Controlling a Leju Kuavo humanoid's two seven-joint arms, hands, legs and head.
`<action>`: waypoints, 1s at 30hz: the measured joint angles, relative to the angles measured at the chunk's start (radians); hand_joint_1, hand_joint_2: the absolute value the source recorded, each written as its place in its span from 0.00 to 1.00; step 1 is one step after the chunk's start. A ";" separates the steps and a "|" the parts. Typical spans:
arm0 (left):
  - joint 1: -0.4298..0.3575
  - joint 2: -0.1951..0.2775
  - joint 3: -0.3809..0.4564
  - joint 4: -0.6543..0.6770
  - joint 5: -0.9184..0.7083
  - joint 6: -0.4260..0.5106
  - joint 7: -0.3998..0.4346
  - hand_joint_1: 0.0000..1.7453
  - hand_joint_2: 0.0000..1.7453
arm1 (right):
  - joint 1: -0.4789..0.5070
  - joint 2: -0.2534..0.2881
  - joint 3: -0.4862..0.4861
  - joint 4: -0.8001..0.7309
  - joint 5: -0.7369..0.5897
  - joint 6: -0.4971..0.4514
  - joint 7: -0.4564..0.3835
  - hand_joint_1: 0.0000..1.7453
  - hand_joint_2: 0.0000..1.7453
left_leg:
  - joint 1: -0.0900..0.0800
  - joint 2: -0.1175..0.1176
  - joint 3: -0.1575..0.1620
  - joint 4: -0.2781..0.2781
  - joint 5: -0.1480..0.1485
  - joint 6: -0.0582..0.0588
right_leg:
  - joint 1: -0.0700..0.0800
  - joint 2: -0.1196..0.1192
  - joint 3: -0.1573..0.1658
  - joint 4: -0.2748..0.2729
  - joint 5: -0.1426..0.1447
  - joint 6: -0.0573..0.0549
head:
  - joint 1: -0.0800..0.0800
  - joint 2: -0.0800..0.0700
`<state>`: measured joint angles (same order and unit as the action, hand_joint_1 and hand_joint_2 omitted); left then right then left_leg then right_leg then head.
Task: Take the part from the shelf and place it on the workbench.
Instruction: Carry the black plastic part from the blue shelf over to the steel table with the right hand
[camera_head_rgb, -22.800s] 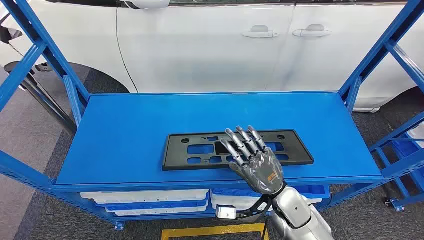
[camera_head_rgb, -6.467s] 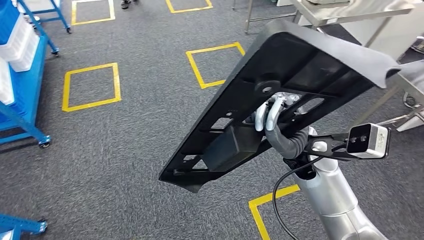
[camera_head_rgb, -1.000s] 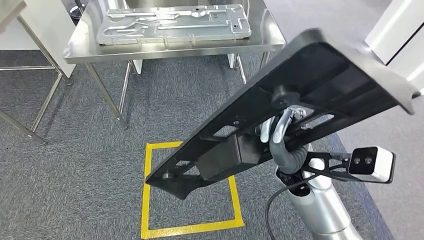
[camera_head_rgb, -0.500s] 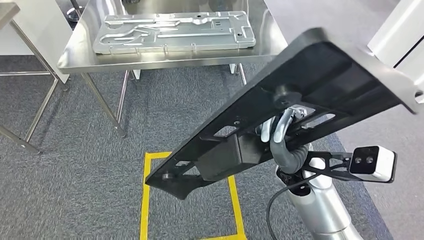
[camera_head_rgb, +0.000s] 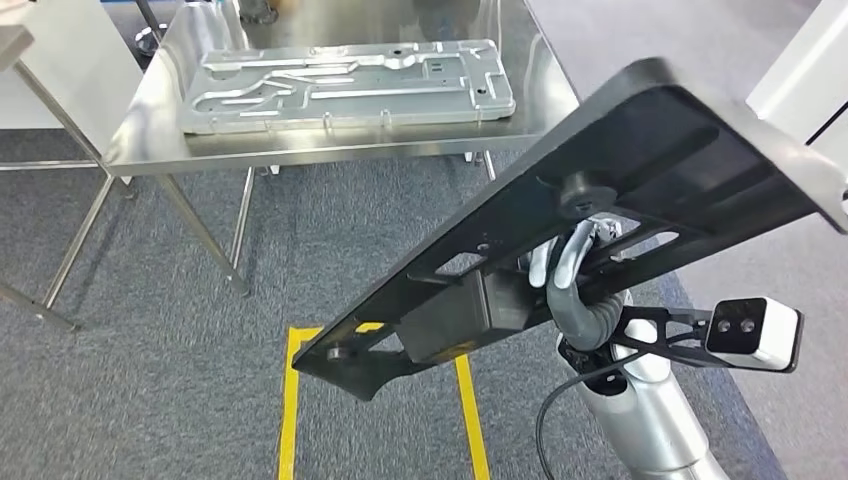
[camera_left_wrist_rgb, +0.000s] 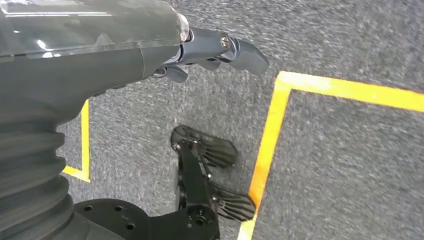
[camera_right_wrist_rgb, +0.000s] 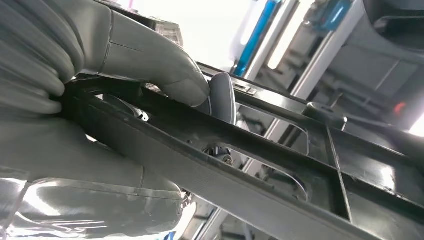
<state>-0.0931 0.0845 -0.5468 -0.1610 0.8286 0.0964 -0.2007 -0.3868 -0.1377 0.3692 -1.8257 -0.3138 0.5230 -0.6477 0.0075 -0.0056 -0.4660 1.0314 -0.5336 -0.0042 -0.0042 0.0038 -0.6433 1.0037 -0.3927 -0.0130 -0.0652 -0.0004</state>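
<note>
My right hand (camera_head_rgb: 566, 272) grips the long black plastic part (camera_head_rgb: 640, 150) from below and holds it tilted, high end to the right, over the carpet. In the right wrist view the thumb (camera_right_wrist_rgb: 150, 65) presses on a bar of the part (camera_right_wrist_rgb: 240, 170), with fingers wrapped through an opening. The steel workbench (camera_head_rgb: 300, 147) stands ahead at the upper left, apart from the part. My left hand (camera_left_wrist_rgb: 100, 55) hangs beside my body over the floor, its dark fingers (camera_left_wrist_rgb: 240, 50) loosely extended and holding nothing.
A flat silver metal plate (camera_head_rgb: 350, 85) lies on the workbench top. A yellow taped square (camera_head_rgb: 285, 400) marks the grey carpet below the part. A second table's corner (camera_head_rgb: 15, 40) shows at the far left, a white cabinet (camera_head_rgb: 800, 90) at the right.
The whole view has shifted: the workbench sits lower and nearer in the picture and the yellow square has slid down. The part stays gripped in my right hand at the same tilt.
</note>
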 joint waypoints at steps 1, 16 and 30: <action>-0.001 0.000 -0.001 0.000 0.000 0.000 0.000 0.00 1.00 | 0.000 0.000 0.000 -0.001 0.000 -0.001 0.000 1.00 1.00 | 0.001 0.001 -0.018 0.040 -0.005 -0.002 | 0.000 0.001 0.013 -0.002 -0.006 -0.006 | 0.000 0.000; 0.003 0.003 -0.003 0.000 0.003 -0.007 0.002 0.00 1.00 | -0.002 0.000 -0.006 -0.001 -0.010 0.012 -0.009 1.00 1.00 | 0.001 -0.001 -0.110 -0.021 0.091 0.036 | 0.008 0.009 0.126 0.053 -0.120 0.028 | 0.000 0.000; 0.005 0.006 -0.003 0.000 0.005 -0.007 0.005 0.00 1.00 | 0.006 -0.008 -0.018 -0.004 -0.009 0.010 -0.011 1.00 1.00 | 0.001 -0.001 -0.027 -0.007 0.024 -0.001 | -0.003 -0.002 0.031 0.004 -0.031 0.006 | 0.000 0.000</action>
<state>-0.0885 0.0900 -0.5501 -0.1606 0.8338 0.0896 -0.1957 -0.3812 -0.1461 0.3510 -1.8296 -0.3223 0.5329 -0.6590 0.0086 -0.0062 -0.4929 1.0247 -0.5091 -0.0057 -0.0069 0.0017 -0.6124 1.0080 -0.4236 -0.0067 -0.0653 -0.0004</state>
